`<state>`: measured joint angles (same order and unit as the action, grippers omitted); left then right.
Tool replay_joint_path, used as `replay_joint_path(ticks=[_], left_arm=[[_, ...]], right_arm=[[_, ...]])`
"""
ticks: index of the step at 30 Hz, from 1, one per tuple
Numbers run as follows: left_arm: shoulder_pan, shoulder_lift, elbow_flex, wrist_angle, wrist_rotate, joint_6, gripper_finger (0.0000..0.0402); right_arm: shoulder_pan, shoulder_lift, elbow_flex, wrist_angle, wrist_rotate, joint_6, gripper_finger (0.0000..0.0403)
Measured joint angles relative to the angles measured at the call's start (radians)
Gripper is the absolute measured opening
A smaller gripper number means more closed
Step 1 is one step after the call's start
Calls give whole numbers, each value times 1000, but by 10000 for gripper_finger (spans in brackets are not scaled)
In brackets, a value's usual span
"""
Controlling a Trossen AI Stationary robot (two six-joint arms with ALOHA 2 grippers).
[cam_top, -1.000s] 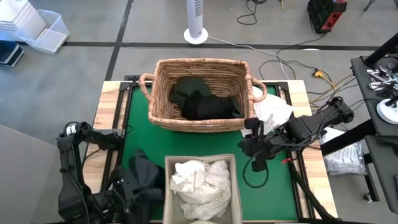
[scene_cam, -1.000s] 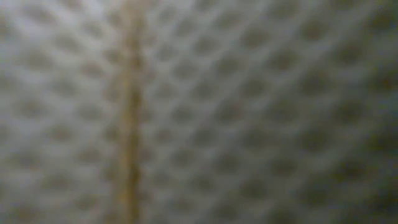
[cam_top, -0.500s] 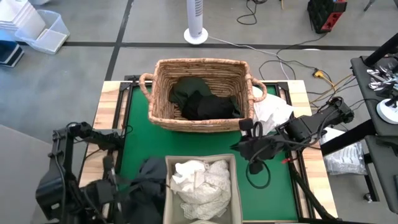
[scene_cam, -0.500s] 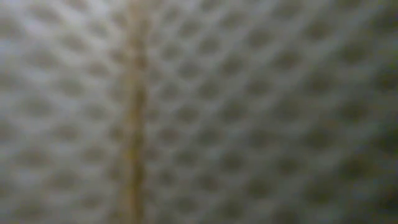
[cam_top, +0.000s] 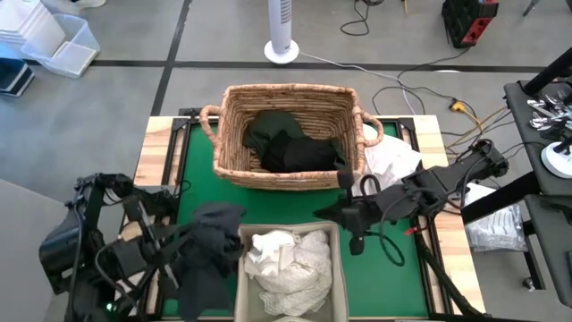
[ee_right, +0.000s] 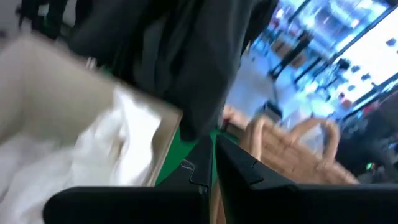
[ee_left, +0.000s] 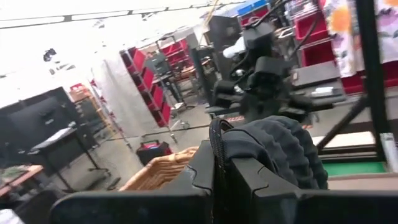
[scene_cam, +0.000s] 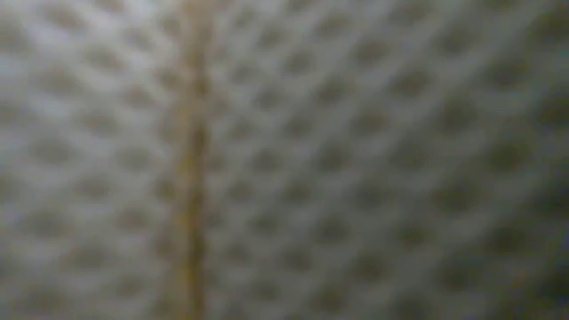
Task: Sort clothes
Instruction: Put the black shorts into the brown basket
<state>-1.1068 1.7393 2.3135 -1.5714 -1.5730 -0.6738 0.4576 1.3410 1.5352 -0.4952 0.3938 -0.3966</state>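
Raised since the earlier frame, left claw [cam_top: 183, 243] is clamped on the dark garment [cam_top: 207, 255]; right claw [cam_top: 326, 213], fingers together, hovers beside the wicker basket [cam_top: 234, 134].

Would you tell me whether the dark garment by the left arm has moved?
Yes. The dark garment rose off the mat toward the wicker basket, held by the left gripper.

A wicker basket [cam_top: 284, 134] stood at the far side of the mat [cam_top: 192, 183] with clothes [cam_top: 290, 143] in it. Nearer, a fabric bin [cam_top: 288, 268] held more garments [cam_top: 286, 259]. Left of the bin hung another garment [cam_top: 207, 250]; right of the basket lay one more [cam_top: 393, 161].
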Motion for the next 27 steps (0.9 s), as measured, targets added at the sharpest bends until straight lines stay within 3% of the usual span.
replay_joint_path(ticks=[6, 16, 20, 27], left_arm=[[83, -2, 43, 2, -1, 43, 0], [223, -6, 42, 45, 0, 101, 0], [265, -7, 42, 71, 1, 113, 0], [281, -8, 42, 86, 1, 116, 3]], right_arm=[[-4, 1, 0, 132, -5, -65, 13], [-30, 23, 0, 202, -86, -50, 25], [-49, 56, 0, 260, -84, -32, 79], [-88, 132, 0, 446, -79, -11, 223]])
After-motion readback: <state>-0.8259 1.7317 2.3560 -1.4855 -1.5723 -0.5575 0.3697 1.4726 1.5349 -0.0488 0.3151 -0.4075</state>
